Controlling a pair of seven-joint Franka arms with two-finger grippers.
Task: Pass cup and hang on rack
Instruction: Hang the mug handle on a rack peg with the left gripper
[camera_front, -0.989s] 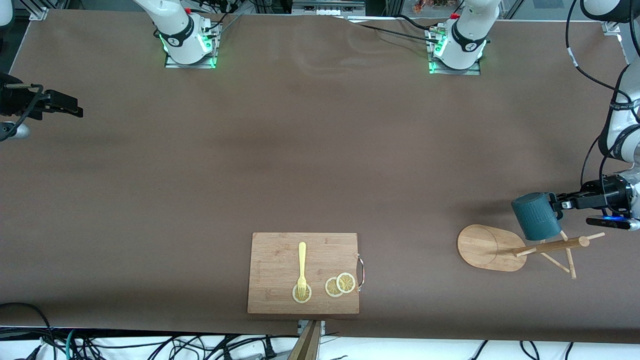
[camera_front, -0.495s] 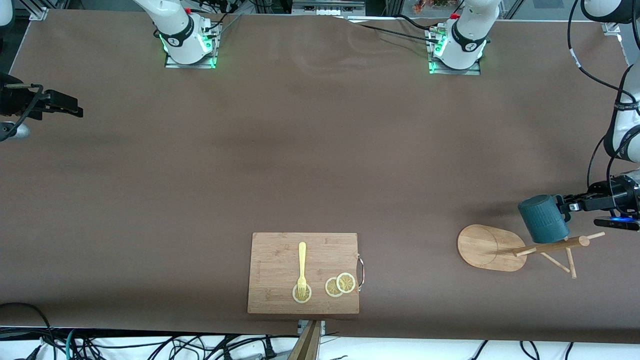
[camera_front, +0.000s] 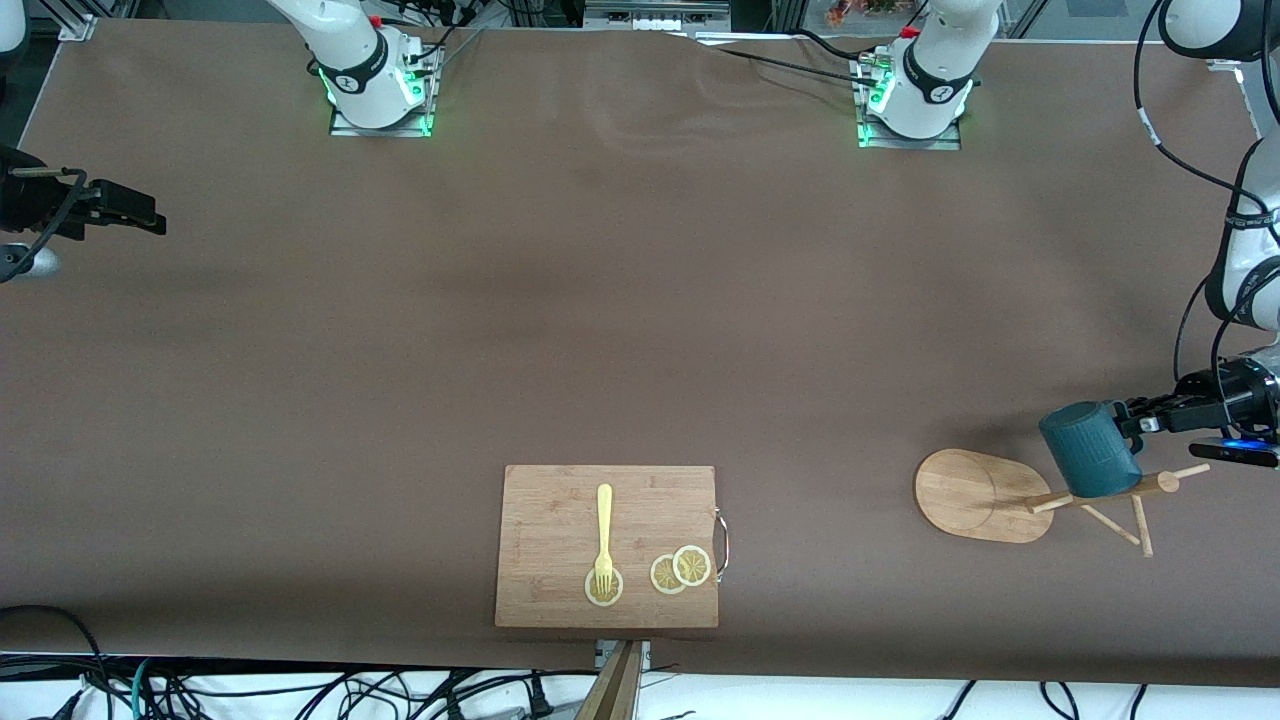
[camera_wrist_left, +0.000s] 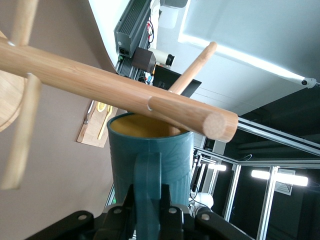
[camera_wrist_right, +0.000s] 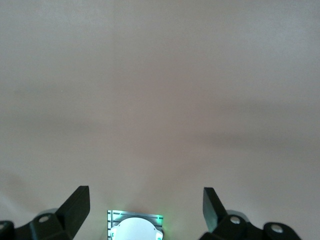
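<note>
- The left arm is reaching down along the left arm's end of the table, its wrist turned level so the left gripper (camera_front: 1138, 423) is pointing sideways toward the rack (camera_front: 1040, 495).
- The left gripper is clenching the cup (camera_front: 1089, 449) by its side handle (camera_wrist_left: 147, 192); in the left wrist view the handle is sitting pinched between the two fingers.
- The cup is hanging in the air, tipped on its side, over the rack's central pole (camera_wrist_left: 115, 92) and near the pole's top end.
- In the left wrist view the pole is crossing right in front of the cup's yellowish mouth, and one slanted peg (camera_wrist_left: 192, 67) is appearing to run into that opening; whether the cup is touching the wood I cannot tell.
- The rack's oval base (camera_front: 968, 494) is resting on the table toward the left arm's end.
- The right arm is waiting at the right arm's end of the table, with the right gripper (camera_front: 135, 212) pointing down above the bare tabletop.
- The right gripper's jaws are standing released and wide apart, with nothing between the fingers (camera_wrist_right: 75, 205).
- A cutting board (camera_front: 560, 500) is lying near the front camera's edge, carrying a yellow fork (camera_front: 604, 535) and lemon slices (camera_front: 681, 569).
</note>
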